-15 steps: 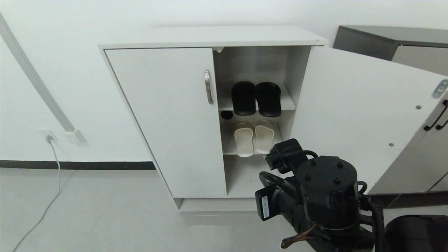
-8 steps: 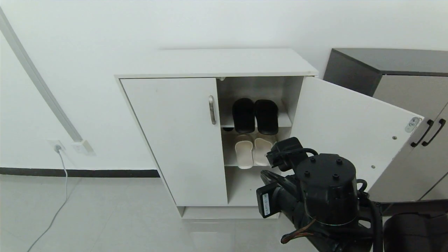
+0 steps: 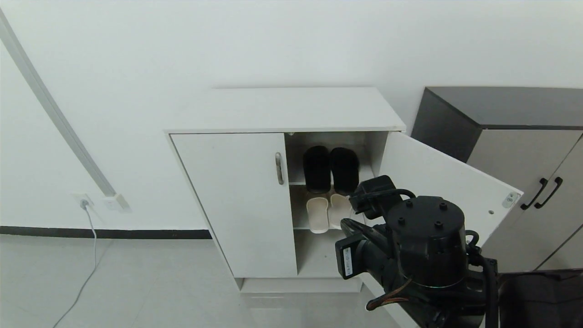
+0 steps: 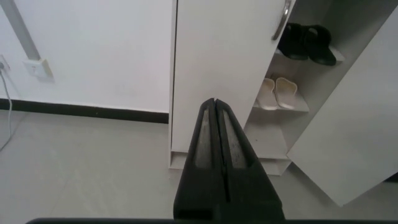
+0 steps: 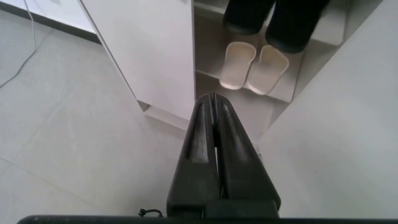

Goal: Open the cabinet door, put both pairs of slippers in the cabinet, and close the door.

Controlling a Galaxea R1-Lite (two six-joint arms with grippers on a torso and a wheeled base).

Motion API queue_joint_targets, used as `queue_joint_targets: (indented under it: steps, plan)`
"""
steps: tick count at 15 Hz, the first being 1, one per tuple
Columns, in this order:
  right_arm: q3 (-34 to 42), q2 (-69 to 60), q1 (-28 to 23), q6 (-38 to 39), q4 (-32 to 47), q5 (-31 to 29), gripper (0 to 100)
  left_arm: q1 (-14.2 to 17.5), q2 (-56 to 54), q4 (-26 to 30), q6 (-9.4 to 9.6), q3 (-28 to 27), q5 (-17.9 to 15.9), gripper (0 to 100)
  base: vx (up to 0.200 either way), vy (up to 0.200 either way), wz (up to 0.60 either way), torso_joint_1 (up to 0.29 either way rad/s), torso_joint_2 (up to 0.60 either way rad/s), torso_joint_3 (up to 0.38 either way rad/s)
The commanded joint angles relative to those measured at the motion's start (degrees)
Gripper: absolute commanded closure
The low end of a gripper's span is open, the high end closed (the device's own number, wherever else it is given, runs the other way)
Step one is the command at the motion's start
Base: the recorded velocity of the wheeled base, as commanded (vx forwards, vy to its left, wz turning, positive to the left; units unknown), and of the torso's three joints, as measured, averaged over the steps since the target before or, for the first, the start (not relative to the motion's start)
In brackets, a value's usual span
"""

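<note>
A white cabinet [image 3: 282,109] stands against the wall, its left door [image 3: 237,205] shut and its right door [image 3: 437,182] swung wide open. Inside, the black slippers [image 3: 330,168] sit on the upper shelf and the cream slippers [image 3: 319,214] on the shelf below, reaching its front edge. The left gripper [image 4: 214,102] and the right gripper [image 5: 213,98] both face the cabinet, fingers pressed together, holding nothing. A grey cabinet [image 3: 501,136] stands just beside the open door.

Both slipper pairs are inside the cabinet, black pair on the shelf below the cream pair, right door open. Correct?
No: the head view shows the black pair on the shelf above the cream pair. Both are inside the cabinet, right door open.
</note>
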Motion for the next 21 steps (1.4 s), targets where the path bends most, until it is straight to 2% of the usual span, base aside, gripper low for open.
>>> queue_joint_targets:
  steps: [1,13,21]
  plan:
    - [0.0,-0.1,0.0,0.0,0.0,0.0,100,0.0,0.0,0.0,-0.02,0.0,0.0,100,0.0,0.0,0.0,0.198,-0.51,-0.315]
    - [0.4,0.1,0.0,0.0,0.0,0.0,100,0.0,0.0,0.0,-0.02,0.0,0.0,100,0.0,0.0,0.0,0.24,-0.56,-0.322]
    - [0.7,0.0,-0.1,-0.6,-0.1,0.0,100,0.0,0.0,0.0,-0.02,0.0,0.0,100,0.0,0.0,0.0,0.186,-0.4,-0.219]
